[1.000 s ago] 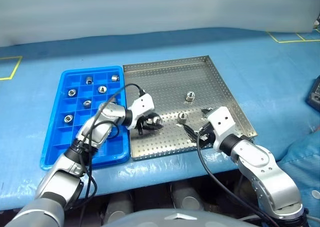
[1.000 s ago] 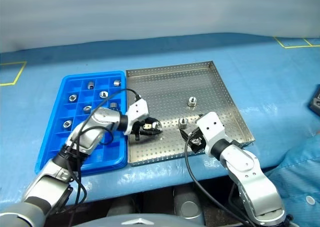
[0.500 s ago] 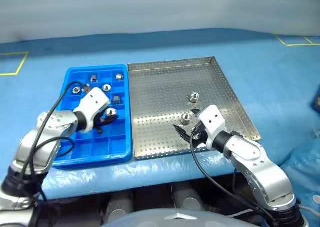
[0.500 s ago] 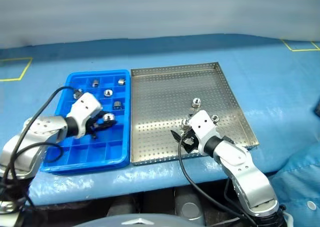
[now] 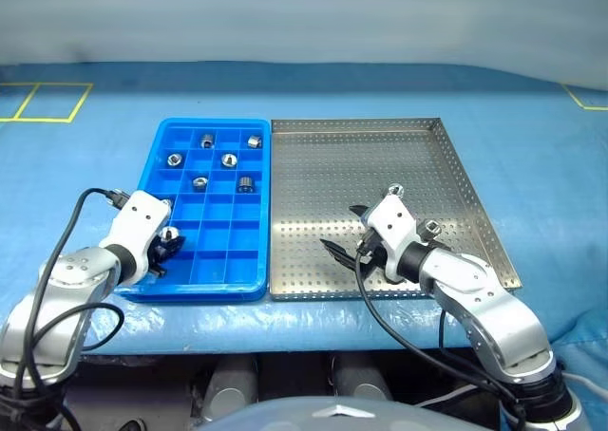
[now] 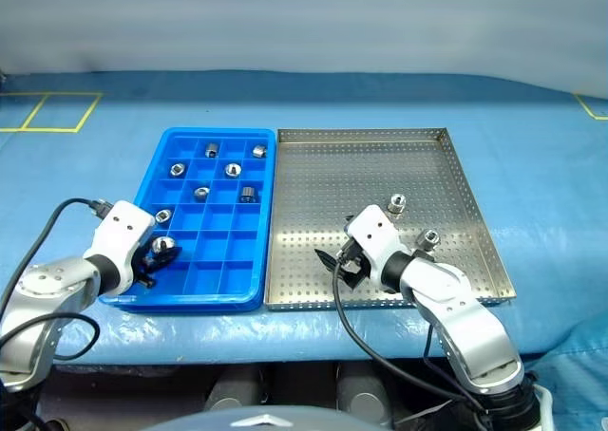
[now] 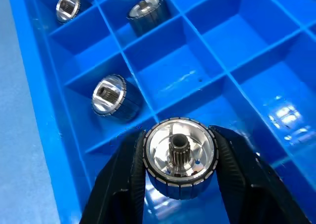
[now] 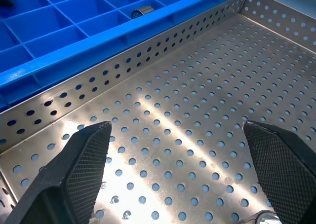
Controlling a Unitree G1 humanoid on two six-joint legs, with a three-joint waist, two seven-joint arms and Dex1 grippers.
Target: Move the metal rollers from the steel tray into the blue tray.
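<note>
On the blue-covered table [image 5: 85,165], head views: blue tray [image 5: 249,281] at the left, steel tray [image 5: 418,137] touching its right side. Seven metal rollers lie in the blue tray's compartments, mostly in the far rows, e.g. one [image 5: 246,184] near the middle. Two rollers remain on the steel tray, right of centre: one [image 6: 397,203] and another [image 6: 429,237] nearer the front rim. Left claw [image 6: 160,253] hangs over the tray's near left compartments, clamped on a roller [image 6: 164,246]. Right claw [image 5: 348,234] sits low over the steel tray's front middle, fingers spread wide, nothing between them.

Left wrist view: both black fingers [image 7: 120,177] press the sides of the held roller [image 7: 179,155], toothed hub facing the camera, above an empty compartment. One roller [image 7: 111,94] lies in the adjacent compartment.

Right wrist view: fingers [image 8: 74,169] far apart above bare perforated floor; blue tray edge beyond the rim.
</note>
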